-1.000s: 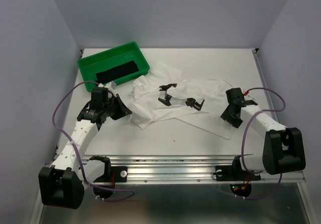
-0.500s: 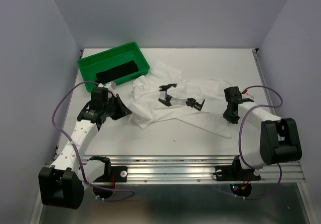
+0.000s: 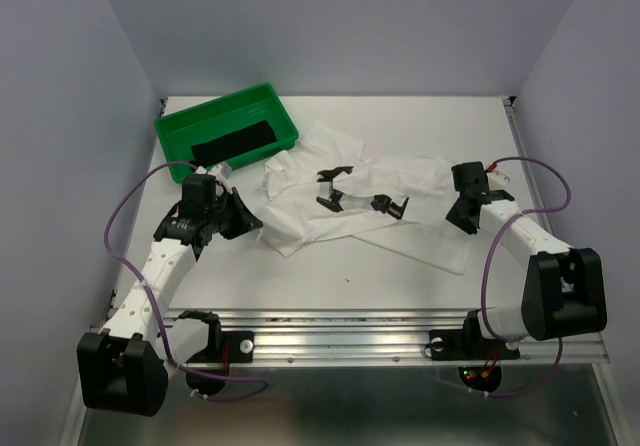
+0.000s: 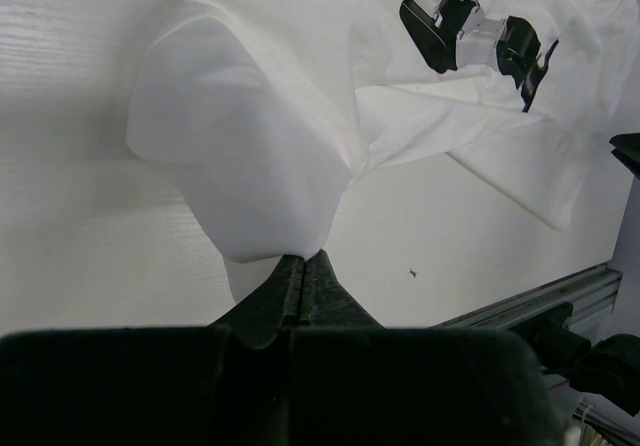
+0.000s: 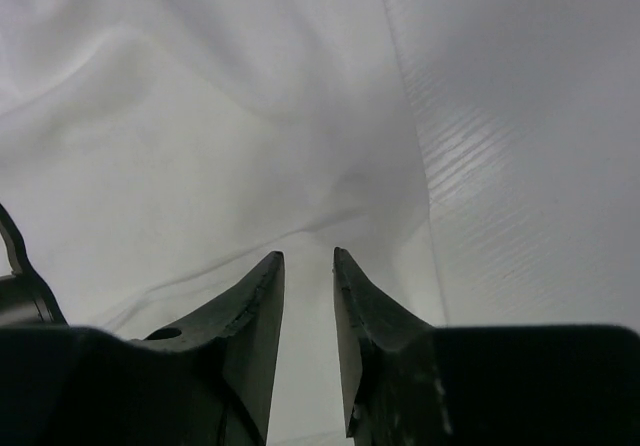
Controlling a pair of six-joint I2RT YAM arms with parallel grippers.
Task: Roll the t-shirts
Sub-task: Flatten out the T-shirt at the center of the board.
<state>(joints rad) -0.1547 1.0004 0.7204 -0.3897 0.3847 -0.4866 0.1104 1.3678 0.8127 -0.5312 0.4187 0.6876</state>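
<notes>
place: robot lab cell | evidence: bare lilac walls (image 3: 60, 116), white table (image 3: 400, 286), aluminium mounting rail (image 3: 350, 328)

Looking for anything to read, and there's nothing. The white shirt (image 3: 420, 231) carries a black print (image 3: 388, 206), but from above it's just dark shapes. Up close from my left wrist it's black and grey blocks with hooked ends: no letters, no numbers, no brand I can make out.
</notes>
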